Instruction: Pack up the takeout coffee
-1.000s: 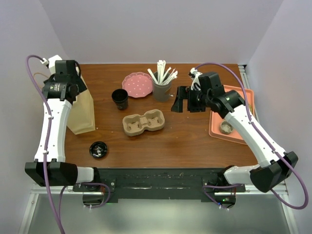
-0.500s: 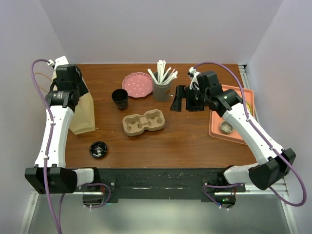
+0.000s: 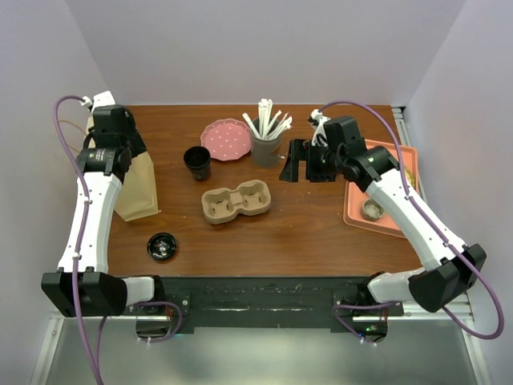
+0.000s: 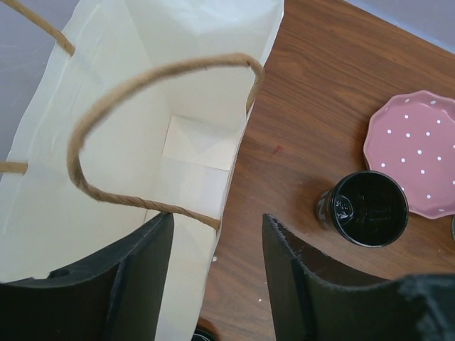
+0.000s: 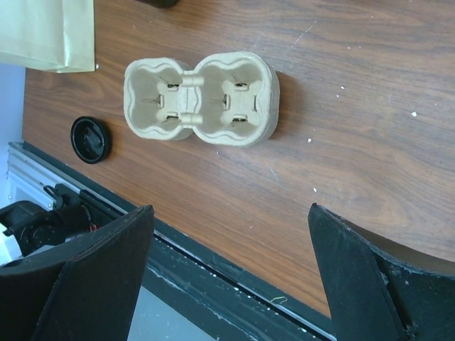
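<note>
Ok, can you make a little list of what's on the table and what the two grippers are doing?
left gripper: open, empty, over the paper bag
right gripper: open, empty
paper bag: upright, nothing seen inside
cup carrier: both holes empty
black cup: no lid, beside the pink plate
loose lid: lying alone, front left

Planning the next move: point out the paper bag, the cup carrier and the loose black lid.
paper bag (image 3: 138,188), top external view, its brown side face.
cup carrier (image 3: 236,202), top external view, the ridge between its wells.
loose black lid (image 3: 162,246), top external view, centre of its top.
</note>
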Robot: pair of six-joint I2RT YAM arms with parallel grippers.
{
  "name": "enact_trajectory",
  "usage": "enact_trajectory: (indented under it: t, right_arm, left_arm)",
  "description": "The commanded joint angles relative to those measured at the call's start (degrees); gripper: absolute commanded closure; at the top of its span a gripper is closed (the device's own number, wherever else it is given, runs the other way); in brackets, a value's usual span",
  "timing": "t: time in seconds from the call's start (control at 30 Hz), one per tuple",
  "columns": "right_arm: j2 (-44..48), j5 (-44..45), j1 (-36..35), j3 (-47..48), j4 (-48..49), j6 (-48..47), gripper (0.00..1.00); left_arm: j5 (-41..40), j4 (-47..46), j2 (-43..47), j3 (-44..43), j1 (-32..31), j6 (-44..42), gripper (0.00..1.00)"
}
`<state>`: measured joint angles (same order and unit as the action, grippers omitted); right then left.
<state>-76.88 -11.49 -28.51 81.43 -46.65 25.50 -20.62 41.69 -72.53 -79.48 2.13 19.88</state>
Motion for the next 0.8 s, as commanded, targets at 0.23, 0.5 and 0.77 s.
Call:
enact_trajectory:
  t: [0.23, 0.5, 0.77]
  right_arm:
    - [-4.76, 3.57, -1.72, 3.21, 2.45, 1.13, 0.09]
    - [-5.56, 4.54, -3.66, 3.47, 2.62, 1.05, 0.10]
    - [-5.47, 4.72, -3.65, 3.47, 2.18, 0.43, 0.10]
  left_arm:
    - [-2.48, 4.62, 2.22, 1.70, 0.15, 4.64, 0.27]
    - [-3.29, 4.19, 0.56, 2.84, 0.07, 4.38, 0.34]
    - [-0.03, 1.37, 2.22, -0.56, 0.07, 0.96, 0.68]
